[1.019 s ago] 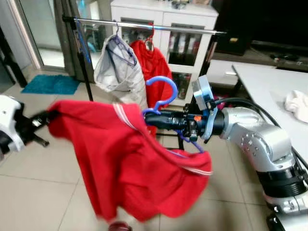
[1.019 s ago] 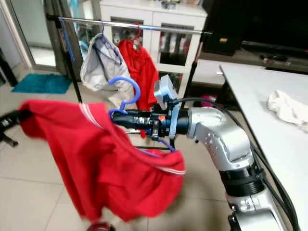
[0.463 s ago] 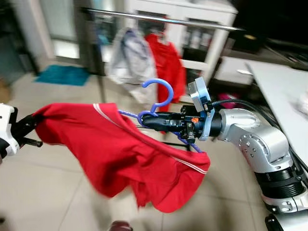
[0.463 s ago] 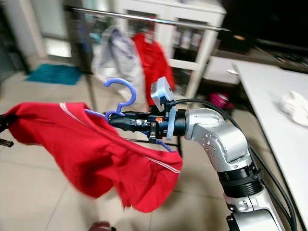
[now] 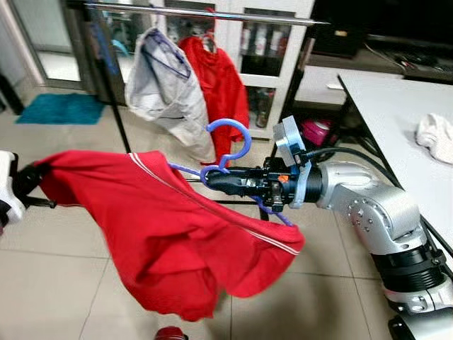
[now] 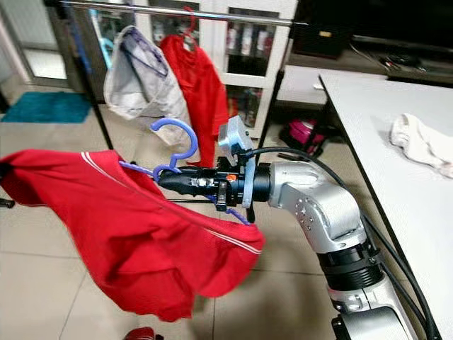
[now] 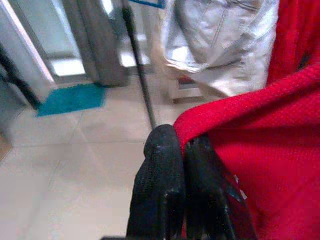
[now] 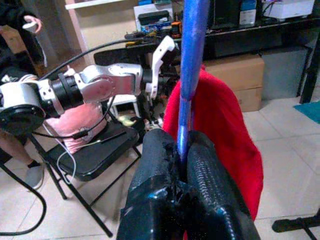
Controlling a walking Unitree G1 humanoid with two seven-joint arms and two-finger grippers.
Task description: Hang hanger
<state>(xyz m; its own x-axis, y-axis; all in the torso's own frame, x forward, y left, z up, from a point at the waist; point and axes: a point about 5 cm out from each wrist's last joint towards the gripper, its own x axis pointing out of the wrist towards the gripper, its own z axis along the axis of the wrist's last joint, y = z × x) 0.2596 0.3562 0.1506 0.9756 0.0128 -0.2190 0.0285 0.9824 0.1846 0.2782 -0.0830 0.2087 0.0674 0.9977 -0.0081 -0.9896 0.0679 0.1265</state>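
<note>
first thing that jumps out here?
The big red shirt stretched mid-air between both arms: right gripper clamped on its blue hanger, left gripper pinching the far edge. Behind, the clothes rail carries a white garment and another red one.

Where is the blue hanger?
In the head views, the blue hanger sits mid-scene, clamped in the right pincer, inside the red shirt, below the clothes rail.

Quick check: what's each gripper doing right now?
Left gripper: shut on the red shirt.
Right gripper: shut on the blue hanger.
</note>
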